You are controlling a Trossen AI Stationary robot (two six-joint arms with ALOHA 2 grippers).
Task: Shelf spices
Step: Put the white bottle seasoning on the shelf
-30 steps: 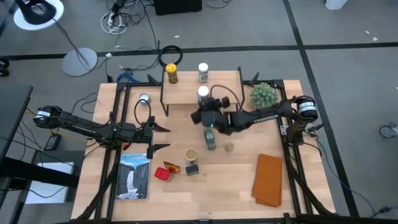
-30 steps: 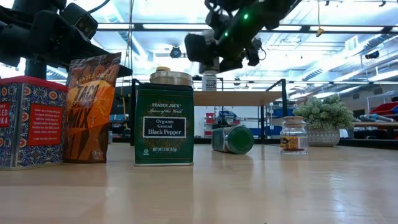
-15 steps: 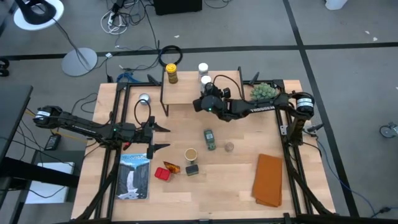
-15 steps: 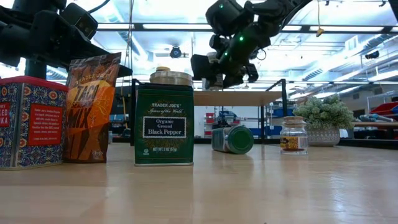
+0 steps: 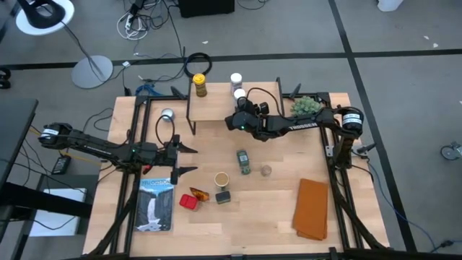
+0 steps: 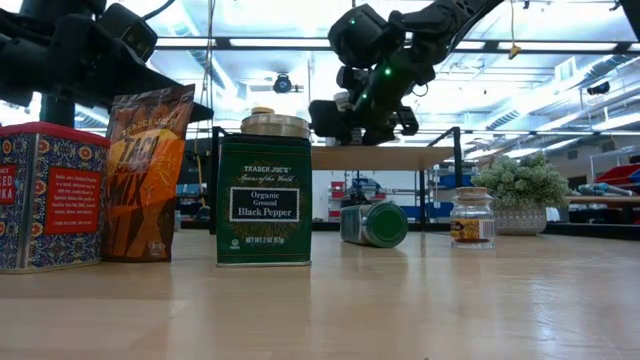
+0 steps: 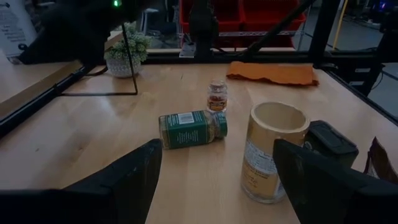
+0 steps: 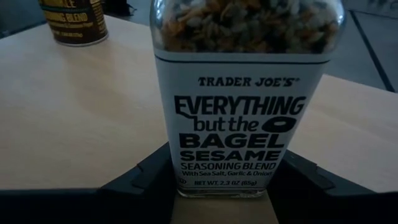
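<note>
there, right hand (image 5: 241, 108) holds the bagel seasoning jar (image 8: 245, 93) upright over shelf (image 5: 216, 108).

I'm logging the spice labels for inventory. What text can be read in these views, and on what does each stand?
"TRADER JOE'S EVERYTHING but the BAGEL SESAME SEASONING BLEND": clear white-label jar in the right gripper.
"TRADER JOE'S Organic Ground Black Pepper": dark green box.
"TACO MIX", partly hidden: orange packet.
Red patterned tin: label cut off, unreadable.
Lying green jar, small clear jar: too small.
</note>
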